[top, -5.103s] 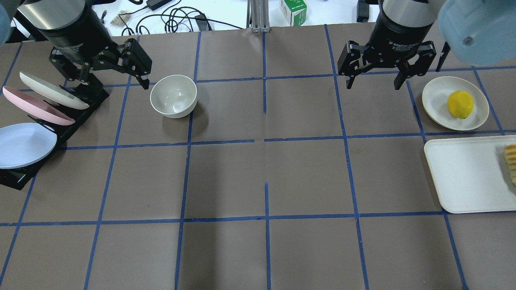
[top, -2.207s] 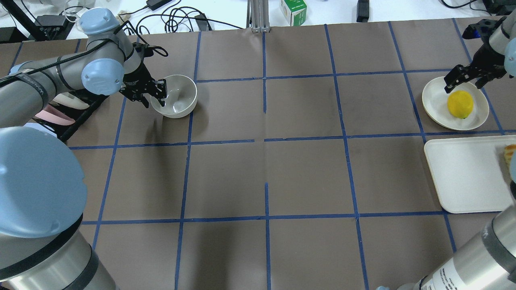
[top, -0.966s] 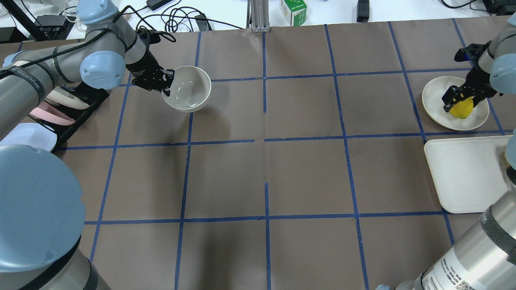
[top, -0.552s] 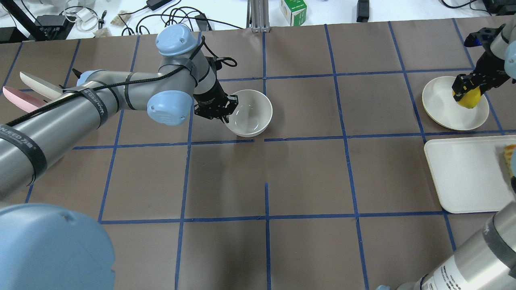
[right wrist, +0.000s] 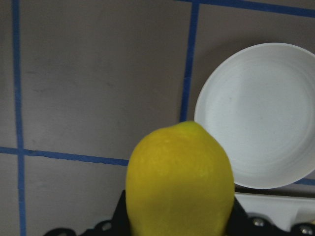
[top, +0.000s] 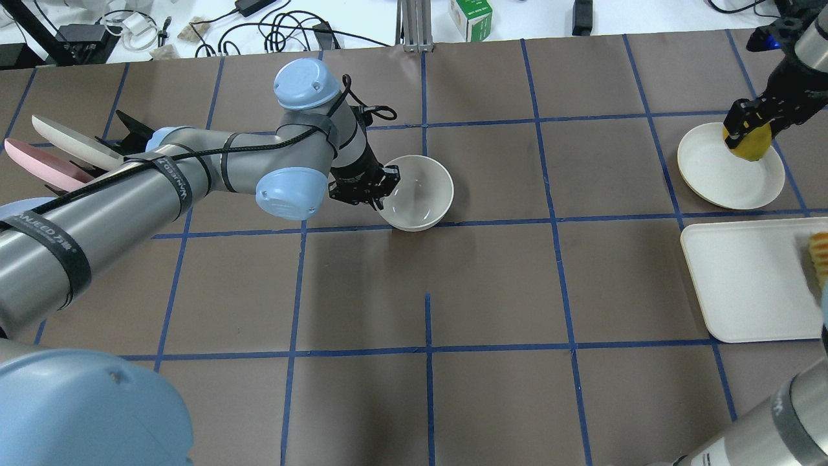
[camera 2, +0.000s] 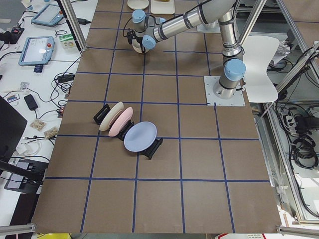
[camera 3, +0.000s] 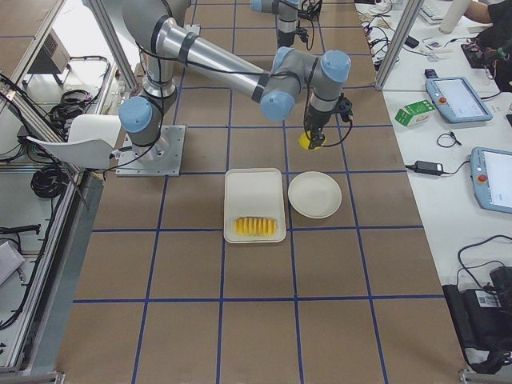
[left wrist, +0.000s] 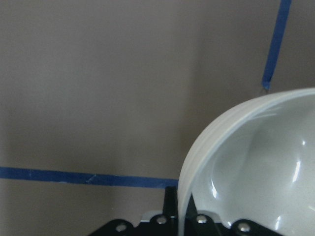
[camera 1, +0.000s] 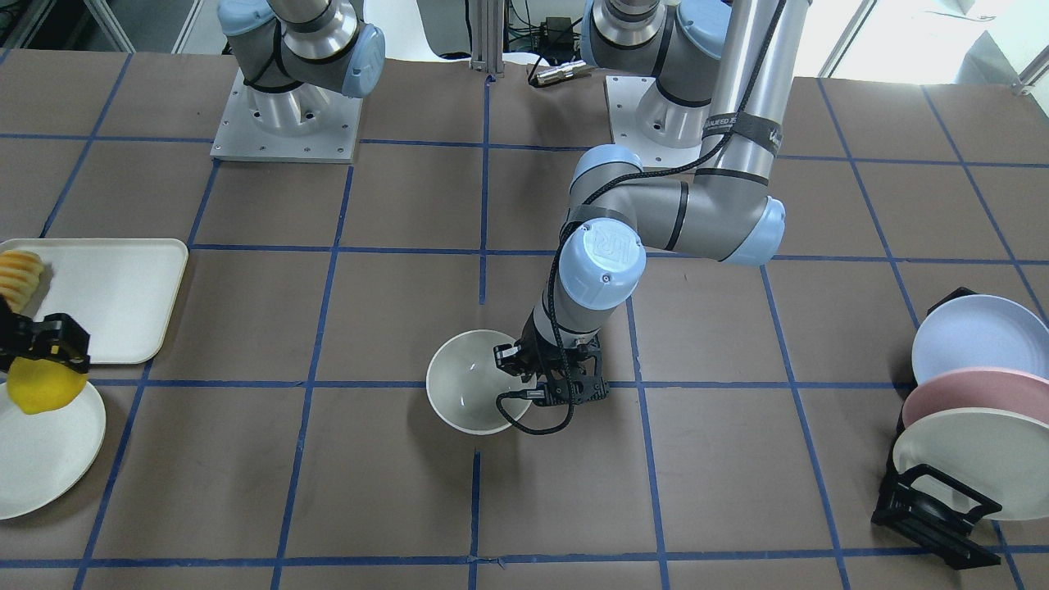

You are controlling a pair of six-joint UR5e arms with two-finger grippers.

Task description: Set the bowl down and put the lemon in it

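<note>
A black band on the left arm (top: 162, 188) carries white lettering, possibly "WANNEED" but too blurred to be sure, and a joint cap (camera 1: 602, 250) shows a UR mark. That arm reaches low to the middle of the bench (top: 491, 291), its left pincer (top: 380, 193) clamped on the rim of the bowl (top: 424, 194). The right pincer (top: 750, 131) grips the lemon (top: 753, 149), held above a round plate (top: 715, 178).
</note>
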